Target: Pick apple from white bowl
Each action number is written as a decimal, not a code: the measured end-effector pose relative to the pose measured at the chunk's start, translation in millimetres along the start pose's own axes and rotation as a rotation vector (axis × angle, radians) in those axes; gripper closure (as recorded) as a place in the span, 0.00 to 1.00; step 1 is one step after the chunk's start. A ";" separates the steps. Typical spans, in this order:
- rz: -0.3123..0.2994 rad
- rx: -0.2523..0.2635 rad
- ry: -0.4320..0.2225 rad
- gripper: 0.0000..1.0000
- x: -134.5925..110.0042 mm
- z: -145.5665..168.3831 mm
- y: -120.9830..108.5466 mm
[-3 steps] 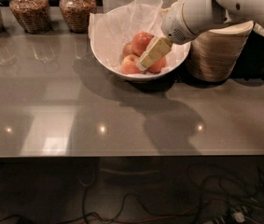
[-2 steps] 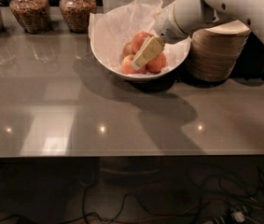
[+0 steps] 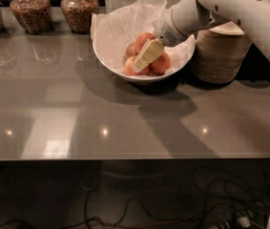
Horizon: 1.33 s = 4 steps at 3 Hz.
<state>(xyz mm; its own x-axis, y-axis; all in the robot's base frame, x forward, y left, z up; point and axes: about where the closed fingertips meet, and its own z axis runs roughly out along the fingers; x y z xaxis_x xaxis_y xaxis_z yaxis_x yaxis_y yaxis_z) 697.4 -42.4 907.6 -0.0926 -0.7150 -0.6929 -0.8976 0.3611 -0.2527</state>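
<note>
A large white bowl lined with crinkled white paper stands at the back of the grey counter. Several apples lie in it. The reddest apple lies at the right of the pile, with paler ones behind and to its left. My gripper reaches into the bowl from the upper right on a white arm. Its pale yellow finger lies over the front apples, just left of the red apple and partly hiding them.
Three glass jars of brown grains stand at the back left. A stack of small beige bowls stands right of the white bowl, under my arm. The counter's front edge runs across the lower half; cables lie on the floor below.
My gripper has moved left and a little deeper into the bowl, from its right side to over the middle apples.
</note>
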 end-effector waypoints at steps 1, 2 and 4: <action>0.004 -0.013 0.017 0.23 4.5 4.2 0.1; 0.004 -0.020 0.024 0.46 6.0 4.5 0.7; -0.018 -0.026 0.044 0.92 0.9 -8.7 -0.9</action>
<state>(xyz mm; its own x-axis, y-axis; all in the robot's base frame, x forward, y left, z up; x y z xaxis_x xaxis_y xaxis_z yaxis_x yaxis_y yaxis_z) 694.4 -48.5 913.1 -0.0948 -0.7470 -0.6581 -0.9101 0.3329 -0.2467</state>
